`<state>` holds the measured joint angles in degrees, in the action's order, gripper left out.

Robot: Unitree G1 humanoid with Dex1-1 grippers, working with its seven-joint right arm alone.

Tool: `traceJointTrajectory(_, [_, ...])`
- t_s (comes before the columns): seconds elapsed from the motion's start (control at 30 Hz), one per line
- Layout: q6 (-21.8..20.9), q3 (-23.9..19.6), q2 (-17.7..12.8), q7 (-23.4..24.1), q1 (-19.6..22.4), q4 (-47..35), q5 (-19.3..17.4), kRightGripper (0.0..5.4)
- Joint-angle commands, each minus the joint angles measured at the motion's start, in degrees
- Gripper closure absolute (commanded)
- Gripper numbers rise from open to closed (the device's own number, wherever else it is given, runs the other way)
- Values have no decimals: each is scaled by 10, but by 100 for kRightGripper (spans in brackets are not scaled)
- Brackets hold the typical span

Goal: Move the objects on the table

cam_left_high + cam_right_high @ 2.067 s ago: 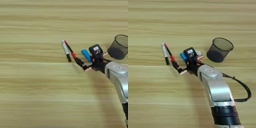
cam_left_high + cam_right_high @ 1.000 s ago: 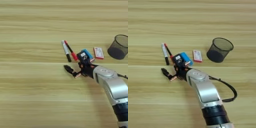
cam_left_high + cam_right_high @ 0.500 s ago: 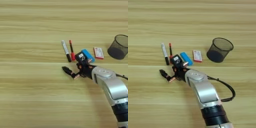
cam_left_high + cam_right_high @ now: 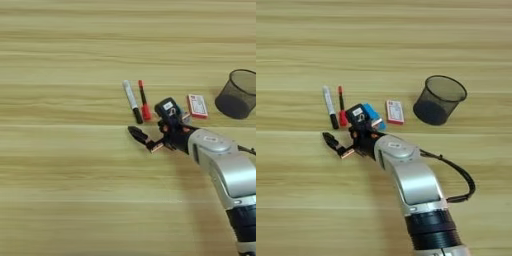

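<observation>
Light-tan wood worktop [image 4: 301,200] with a silver right arm reaching in from the bottom right. Its black fingers [image 4: 141,138] lie low over bare wood just below the pens; they look spread apart and hold nothing.

Risk, as a judgement: the wrist sits right against the stationery, so a sideways sweep could knock the pens askew or roll them — both are thin and round. A grab from here could also catch two things at once, since they lie close together.

The white marker [image 4: 131,100] with its black cap toward the robot lies just beside the thin red pen [image 4: 144,101], nearly parallel. A blue block [image 4: 372,115] shows behind the wrist. A small red-and-white card [image 4: 394,111] lies next to it, and a black mesh cup [image 4: 439,99] stands further right.
</observation>
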<state>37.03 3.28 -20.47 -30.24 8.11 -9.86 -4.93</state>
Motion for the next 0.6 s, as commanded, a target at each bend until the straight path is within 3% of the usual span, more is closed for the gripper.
traceJointTrajectory(0.03, [-5,-17,-12,2,49,-49,-14,4])
traceJointTrajectory(0.27, [27,-2,-10,-25,73,-27,-35,4])
traceJointTrajectory(0.6, [58,-19,-3,-43,132,66,-70,4])
